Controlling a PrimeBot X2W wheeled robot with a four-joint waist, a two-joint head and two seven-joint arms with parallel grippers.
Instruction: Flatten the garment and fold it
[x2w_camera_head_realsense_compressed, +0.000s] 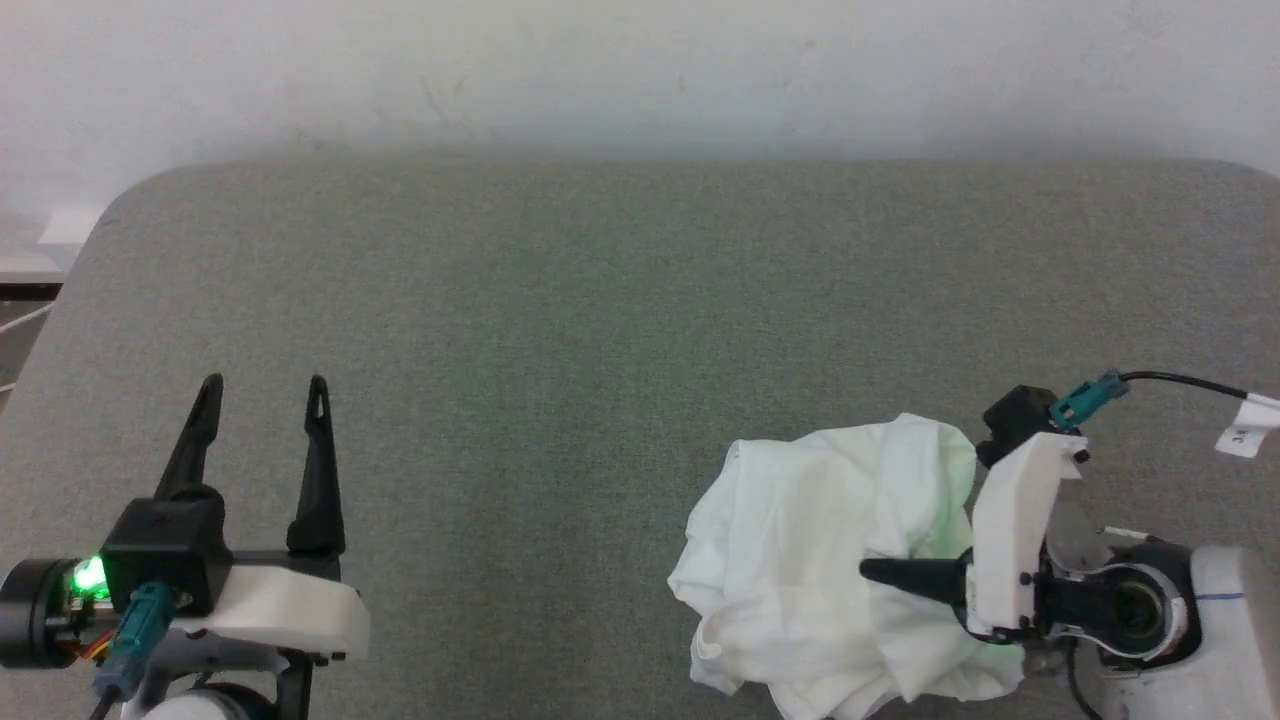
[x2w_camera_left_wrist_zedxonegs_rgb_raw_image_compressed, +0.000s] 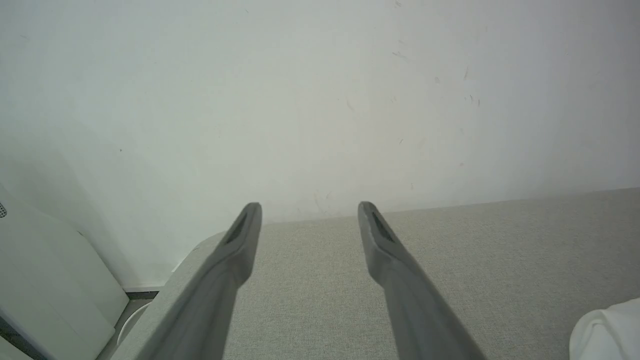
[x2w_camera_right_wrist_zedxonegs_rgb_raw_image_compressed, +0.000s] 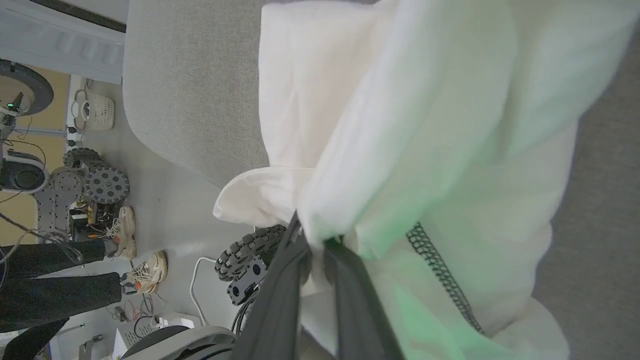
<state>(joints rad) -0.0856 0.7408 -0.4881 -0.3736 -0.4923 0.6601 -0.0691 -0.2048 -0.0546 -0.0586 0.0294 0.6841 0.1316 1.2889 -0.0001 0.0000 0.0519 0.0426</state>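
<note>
Head view first: the shirt (x2w_camera_head_realsense_compressed: 830, 560) is a crumpled white heap on the grey worktop (x2w_camera_head_realsense_compressed: 560, 330), down by the near edge on the right side. The rest of the top is bare. The right gripper (x2w_camera_head_realsense_compressed: 868, 570) comes in from the right and is buried in the heap, so you can't really read its jaws from here. The left gripper (x2w_camera_head_realsense_compressed: 265, 382) sits over by the near left corner, well apart from the fabric, jaws spread wide and holding nothing.

Left wrist view: the left gripper (x2w_camera_left_wrist_zedxonegs_rgb_raw_image_compressed: 310, 206) has its two fingers wide apart with just worktop (x2w_camera_left_wrist_zedxonegs_rgb_raw_image_compressed: 500, 250) and the pale wall (x2w_camera_left_wrist_zedxonegs_rgb_raw_image_compressed: 300, 100) beyond them. A bit of the shirt (x2w_camera_left_wrist_zedxonegs_rgb_raw_image_compressed: 610, 330) pokes in at the lower right corner.

Right wrist view: this one settles it. The right gripper (x2w_camera_right_wrist_zedxonegs_rgb_raw_image_compressed: 315, 245) has its jaws clenched on a bunched fold of the shirt (x2w_camera_right_wrist_zedxonegs_rgb_raw_image_compressed: 425, 125), and a grey stitched seam (x2w_camera_right_wrist_zedxonegs_rgb_raw_image_compressed: 440, 270) runs just beside the pinch. Fabric billows past the worktop (x2w_camera_right_wrist_zedxonegs_rgb_raw_image_compressed: 190, 100) edge in this shot, though I can't tell if it actually hangs over. A person's shoes (x2w_camera_right_wrist_zedxonegs_rgb_raw_image_compressed: 145, 272) are on the floor further back.

So progress-wise, I'd say basically zero. No sleeve or hem is laid out, nothing is flat and there are no folds. One grab is made, and all the spreading, smoothing and folding is left to do.
</note>
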